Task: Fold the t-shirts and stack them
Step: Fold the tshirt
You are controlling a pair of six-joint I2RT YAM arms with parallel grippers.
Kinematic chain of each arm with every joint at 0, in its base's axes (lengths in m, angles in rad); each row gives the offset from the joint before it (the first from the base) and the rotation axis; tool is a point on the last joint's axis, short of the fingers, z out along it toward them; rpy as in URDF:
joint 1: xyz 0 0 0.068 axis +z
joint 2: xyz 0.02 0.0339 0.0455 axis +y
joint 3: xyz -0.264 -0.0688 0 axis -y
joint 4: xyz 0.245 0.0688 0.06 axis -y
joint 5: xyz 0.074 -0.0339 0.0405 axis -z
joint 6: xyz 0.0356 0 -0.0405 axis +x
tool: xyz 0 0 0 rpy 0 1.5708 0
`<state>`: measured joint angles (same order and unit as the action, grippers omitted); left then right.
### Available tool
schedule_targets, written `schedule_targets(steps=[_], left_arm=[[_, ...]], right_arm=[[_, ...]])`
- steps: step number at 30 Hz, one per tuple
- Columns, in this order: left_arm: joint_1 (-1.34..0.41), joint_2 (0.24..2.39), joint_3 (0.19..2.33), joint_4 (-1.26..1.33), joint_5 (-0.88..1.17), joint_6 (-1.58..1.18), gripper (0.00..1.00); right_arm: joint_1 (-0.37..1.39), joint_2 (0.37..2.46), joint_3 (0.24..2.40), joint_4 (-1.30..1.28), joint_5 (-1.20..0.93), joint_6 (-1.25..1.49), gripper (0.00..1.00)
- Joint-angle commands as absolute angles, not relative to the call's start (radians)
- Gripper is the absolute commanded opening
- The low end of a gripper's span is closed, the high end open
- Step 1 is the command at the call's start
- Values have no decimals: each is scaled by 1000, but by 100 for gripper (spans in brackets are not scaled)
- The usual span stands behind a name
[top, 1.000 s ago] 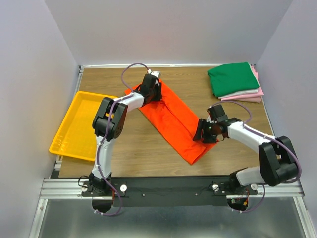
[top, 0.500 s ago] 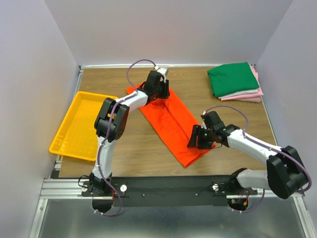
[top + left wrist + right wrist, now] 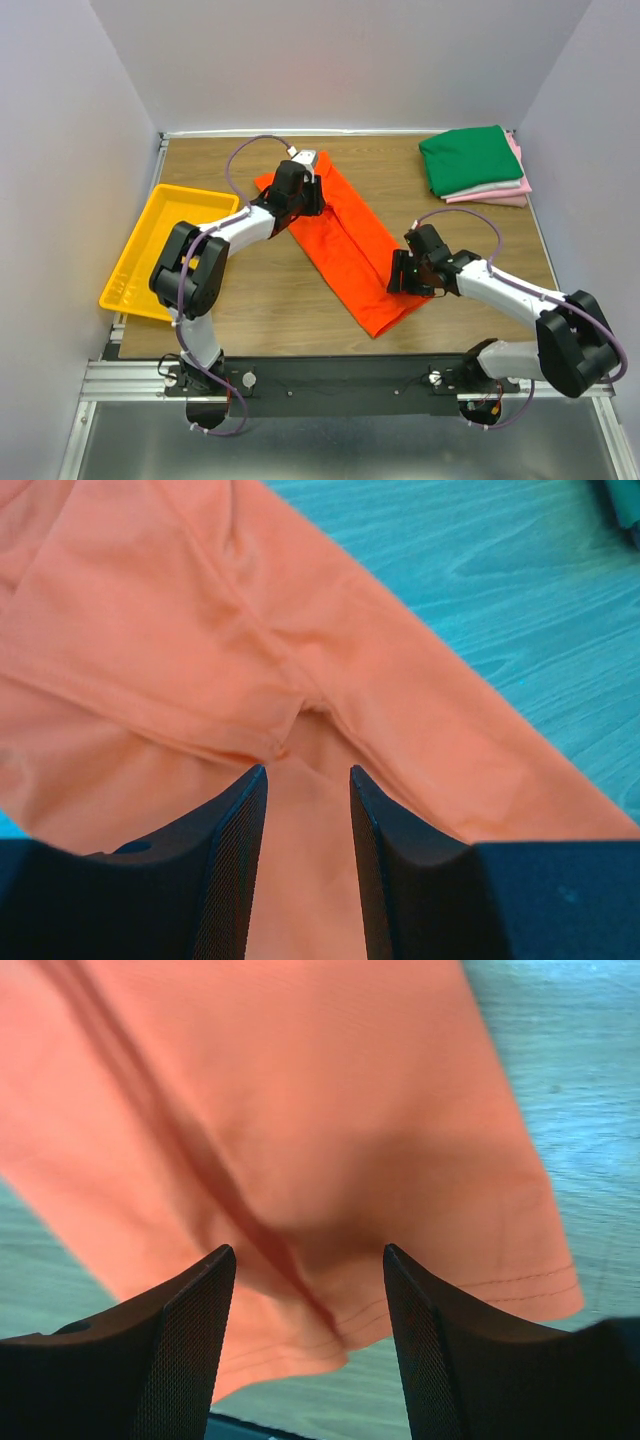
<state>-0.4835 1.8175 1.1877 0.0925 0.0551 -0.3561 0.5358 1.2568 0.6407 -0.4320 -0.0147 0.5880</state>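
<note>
The left pincer [image 3: 305, 772] rises a bit above the orange t-shirt [image 3: 345, 245]; the right pincer [image 3: 307, 1252] barely moves. Both are open, holding nothing. The shirt lies long across the bench [image 3: 280, 295], still needing folds.

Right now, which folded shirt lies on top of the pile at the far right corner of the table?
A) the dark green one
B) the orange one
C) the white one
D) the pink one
A: the dark green shirt lies uppermost, and only an edge of the pink shirt peeks out beneath it.
</note>
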Motion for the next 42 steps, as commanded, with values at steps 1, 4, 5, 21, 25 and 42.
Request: schedule_targets(steps=[1, 4, 5, 21, 25, 42], left_arm=[[-483, 1819, 1112, 135, -20, -388, 47], [-483, 1859, 1111, 129, -29, -393, 47], [-482, 1873, 1111, 129, -35, -393, 47], [-469, 2078, 1239, 104, 32, -365, 47], [-469, 2094, 1265, 94, 44, -347, 47], [-460, 2168, 1384, 5, 109, -284, 47]], right_arm=[[557, 1302, 653, -456, 86, 568, 68], [571, 1290, 655, -454, 87, 575, 68], [572, 1287, 652, -456, 84, 583, 68], [707, 1330, 571, -443, 37, 735, 68], [759, 1336, 574, -423, 32, 778, 68], [962, 1526, 704, -264, -8, 885, 69]])
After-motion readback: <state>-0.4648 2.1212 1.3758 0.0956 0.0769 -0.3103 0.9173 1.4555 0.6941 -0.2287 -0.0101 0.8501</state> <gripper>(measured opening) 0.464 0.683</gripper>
